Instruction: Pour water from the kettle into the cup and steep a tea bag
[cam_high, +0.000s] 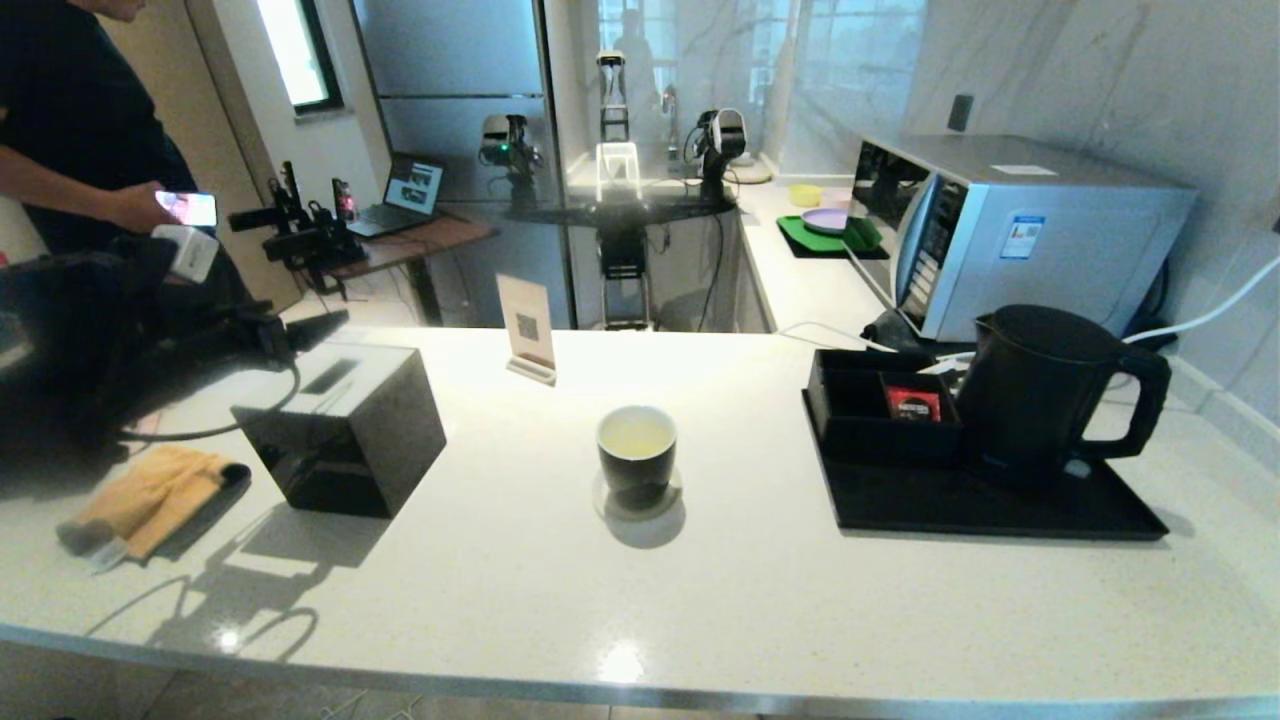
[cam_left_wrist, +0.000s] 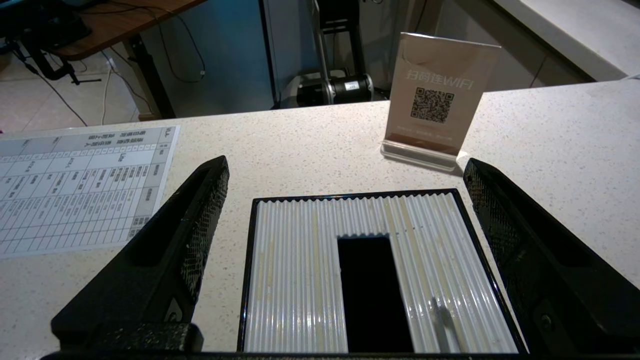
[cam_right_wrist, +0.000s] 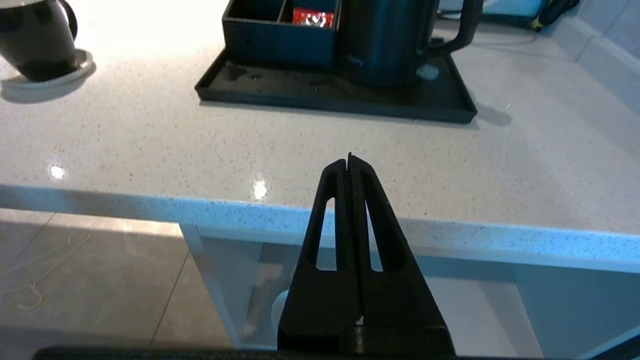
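The cup (cam_high: 637, 450), black outside and white inside, stands on a round coaster (cam_high: 637, 503) mid-counter and holds pale yellowish water (cam_high: 637, 432). The black kettle (cam_high: 1040, 395) sits upright on a black tray (cam_high: 990, 510) at the right. My left gripper (cam_left_wrist: 346, 167) hovers open over the black box (cam_high: 340, 430), its jaws wide on either side of the ribbed, slotted top (cam_left_wrist: 300, 270), holding nothing. My right gripper (cam_right_wrist: 349, 160) is shut and empty, low at the counter's front edge, with the kettle (cam_right_wrist: 390, 40) and cup (cam_right_wrist: 35, 45) beyond it. The tea bag is out of view.
A red packet (cam_high: 912, 404) lies in the tray's organiser. A QR sign (cam_high: 527, 325) stands behind the cup, with a microwave (cam_high: 1010, 235) at the back right. An orange cloth (cam_high: 150, 495) and a printed sheet (cam_left_wrist: 75, 185) lie at the left. A person stands far left.
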